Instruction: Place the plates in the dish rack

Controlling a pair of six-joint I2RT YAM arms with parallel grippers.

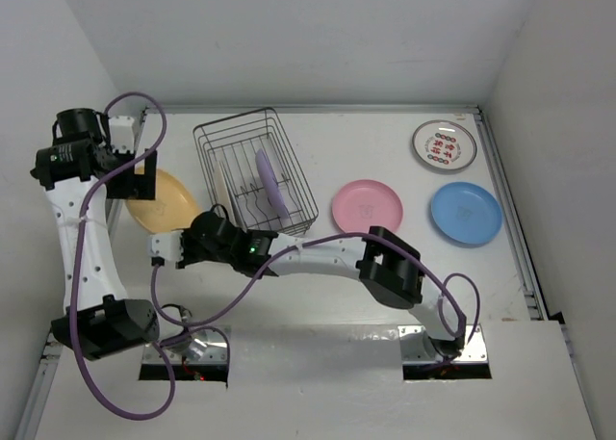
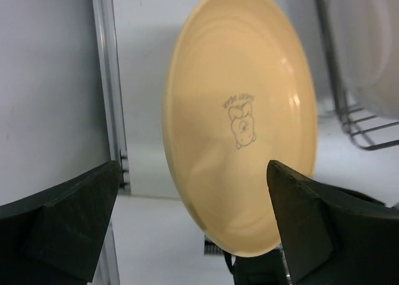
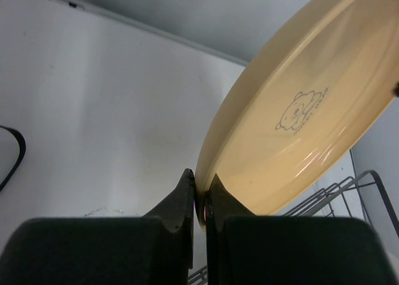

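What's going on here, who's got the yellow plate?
The right gripper is shut on the rim of the yellow plate, holding it tilted beside the dish rack. The left gripper is open, its fingers above the same plate without gripping it. One purple plate stands in the rack. The pink plate, blue plate and printed white plate lie on the table, not yet loaded.

Bright, even overhead light falls on the white surface (image 1: 500, 276), with soft shadows under the arms and beside the dish rack (image 1: 255, 170). In the wrist views the yellow plate (image 2: 240, 116) shows faint glare streaks. The left pincer (image 2: 193, 169) is dark and slightly soft-focused.
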